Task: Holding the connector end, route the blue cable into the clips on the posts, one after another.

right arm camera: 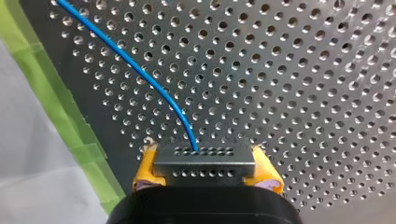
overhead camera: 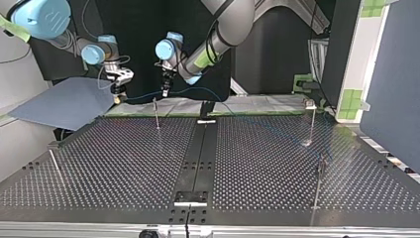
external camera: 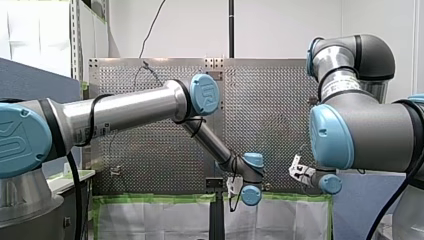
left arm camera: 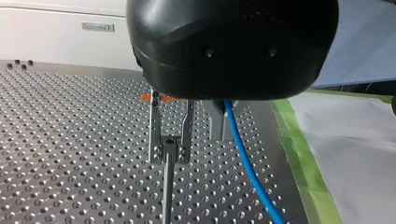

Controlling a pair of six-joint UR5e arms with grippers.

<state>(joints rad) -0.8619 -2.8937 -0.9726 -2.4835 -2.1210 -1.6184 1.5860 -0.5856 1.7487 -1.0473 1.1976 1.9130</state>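
Arms (external camera: 125, 107) both reach low, my right end effector (right arm camera: 205, 169) clamping the connector (right arm camera: 204, 156); whether my left end effector (overhead camera: 166, 92) grips, unclear.

The perforated bench (overhead camera: 114, 163) is filling the lower half of the top view, its holes catching the light. A black centre rail (overhead camera: 198, 153) is running across it from six o'clock towards twelve. Green tape (left arm camera: 299, 154) is lining the bench's edge, and a white sheet (left arm camera: 355, 154) is lying just beyond that tape. A grey-blue sheet (overhead camera: 64, 101) is lying at the top view's nine o'clock, off the bench's corner. A dark panel (overhead camera: 396, 84) is standing at three o'clock, with green squares (overhead camera: 352, 99) sticking to the pale upright beside it.
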